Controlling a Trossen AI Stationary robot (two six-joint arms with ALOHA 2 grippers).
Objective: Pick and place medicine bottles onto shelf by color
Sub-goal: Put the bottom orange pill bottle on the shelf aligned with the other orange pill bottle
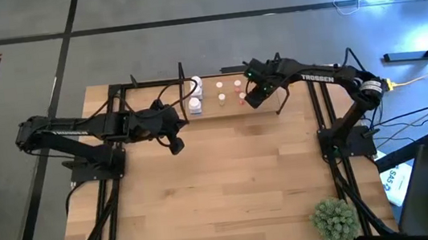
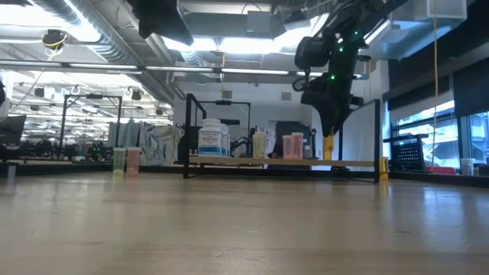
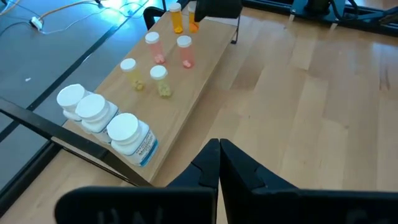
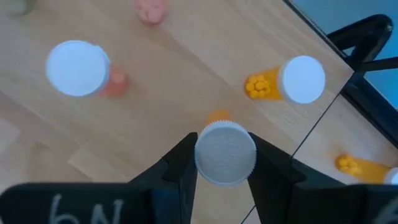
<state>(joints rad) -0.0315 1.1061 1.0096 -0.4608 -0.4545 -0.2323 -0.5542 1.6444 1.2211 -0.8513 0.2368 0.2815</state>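
**The orange bottle could bump its neighbours**

The right gripper point(image 4: 225, 163) is over the far right end of the shelf point(image 3: 205, 68). Its two fingers squeeze an orange bottle point(image 4: 225, 152) by the white cap. Another orange bottle point(image 4: 289, 81) stands just beside it on the shelf. A pink bottle point(image 4: 81, 70) stands a bit further along.

If the gripper comes down crooked, the held bottle could hit the orange one and knock it over. If the fingers let go too high, the bottle may tip and roll off the shelf edge, which is close.

The left gripper point(image 3: 219, 167) waits near the white bottles point(image 3: 102, 115). Its fingers are pressed together and hold nothing.
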